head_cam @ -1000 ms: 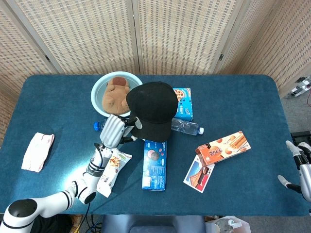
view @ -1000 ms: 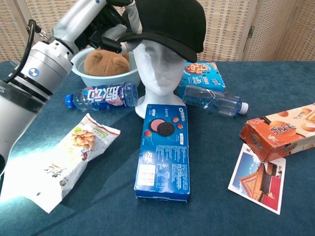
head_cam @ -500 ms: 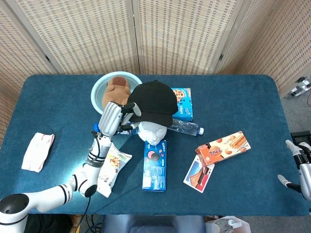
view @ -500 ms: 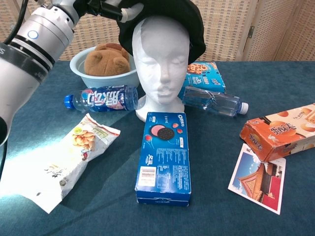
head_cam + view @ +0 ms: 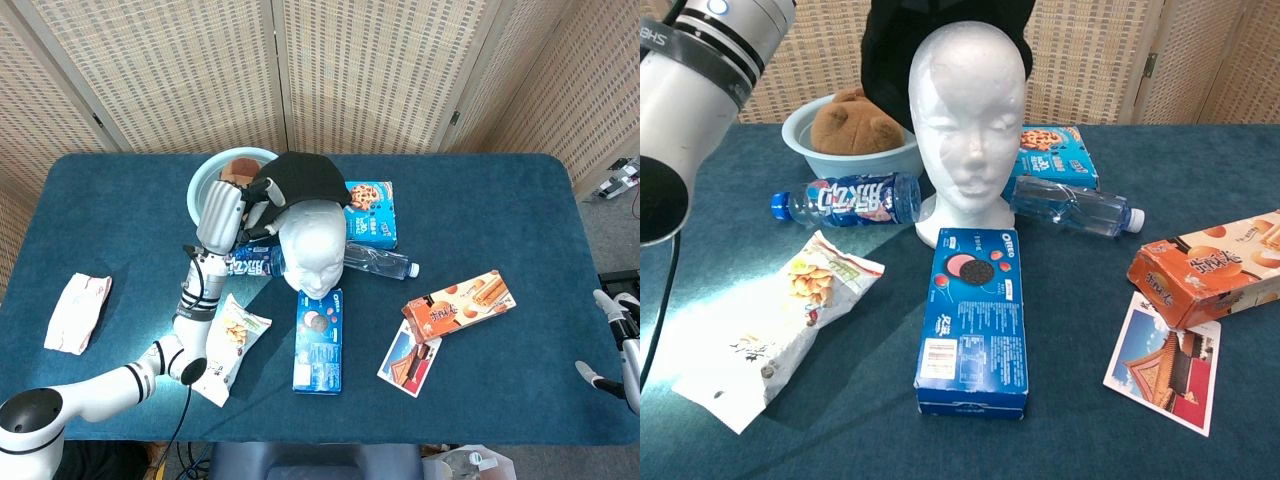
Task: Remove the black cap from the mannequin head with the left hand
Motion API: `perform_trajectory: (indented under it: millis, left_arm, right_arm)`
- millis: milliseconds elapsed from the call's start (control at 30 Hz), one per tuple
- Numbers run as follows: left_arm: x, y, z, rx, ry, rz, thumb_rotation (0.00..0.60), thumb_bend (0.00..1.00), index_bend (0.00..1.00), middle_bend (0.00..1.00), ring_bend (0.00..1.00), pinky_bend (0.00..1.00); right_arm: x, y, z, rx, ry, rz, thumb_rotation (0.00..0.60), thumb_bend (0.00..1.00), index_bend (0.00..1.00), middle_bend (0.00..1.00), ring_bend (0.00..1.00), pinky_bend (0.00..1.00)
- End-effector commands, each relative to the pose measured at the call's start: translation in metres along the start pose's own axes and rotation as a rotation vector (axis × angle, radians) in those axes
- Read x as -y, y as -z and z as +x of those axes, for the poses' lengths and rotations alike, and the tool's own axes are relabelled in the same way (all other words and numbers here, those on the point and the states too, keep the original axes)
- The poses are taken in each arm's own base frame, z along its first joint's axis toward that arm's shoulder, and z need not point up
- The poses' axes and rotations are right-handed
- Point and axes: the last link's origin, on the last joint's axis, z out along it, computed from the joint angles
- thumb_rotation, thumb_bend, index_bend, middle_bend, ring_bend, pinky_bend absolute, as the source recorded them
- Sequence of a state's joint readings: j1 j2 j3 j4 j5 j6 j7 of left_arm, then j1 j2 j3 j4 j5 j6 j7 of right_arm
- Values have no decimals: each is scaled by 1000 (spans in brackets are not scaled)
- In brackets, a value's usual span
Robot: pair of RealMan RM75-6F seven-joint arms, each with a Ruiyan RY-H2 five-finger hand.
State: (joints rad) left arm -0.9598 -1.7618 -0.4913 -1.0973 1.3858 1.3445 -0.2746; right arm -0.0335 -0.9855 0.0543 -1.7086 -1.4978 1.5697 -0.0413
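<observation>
left hand (image 5: 228, 208) raised, gripping black cap (image 5: 305, 180) | behind mannequin head (image 5: 312, 243)

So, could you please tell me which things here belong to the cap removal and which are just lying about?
Job: black cap, mannequin head, left hand.

Lying about: Oreo box, plush bear in bowl, two bottles, snack bag, wafer box, postcard.

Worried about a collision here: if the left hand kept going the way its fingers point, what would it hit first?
Probably only the black cap that the left hand already holds. Beyond it lies the blue cookie box, likely lower than the hand; depth is unclear.
</observation>
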Motion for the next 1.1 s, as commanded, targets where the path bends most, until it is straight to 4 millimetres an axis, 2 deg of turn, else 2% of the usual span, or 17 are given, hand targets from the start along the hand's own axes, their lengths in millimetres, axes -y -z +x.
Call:
perform_trajectory:
  millis: [33,300,567,867,1100]
  left_arm:
    - [4,-9,9,-29,-17,12,600,321,689,1000,1000,1000]
    - [21,-23,39,-110,-41,48,600,321,688,1000,1000,1000]
    - [41,-16,75,-152,-70,61,600,321,688,1000,1000,1000]
    - [59,14,110,-165,-110,46,600,321,689,1000,1000,1000]
    - [74,49,132,-128,-183,33,600,321,692,1000,1000,1000]
  right_arm:
    - [0,0,0,-2,-1,1,600,83,123,223,138,246]
    - [0,1,1,-3,-1,2,600,83,123,223,138,246]
    - [3,-1,1,-1,0,14,600,82,123,223,138,246]
    - [6,-1,1,0,1,20,600,83,123,223,138,246]
    - [6,-2,-1,7,2,22,600,82,123,223,138,246]
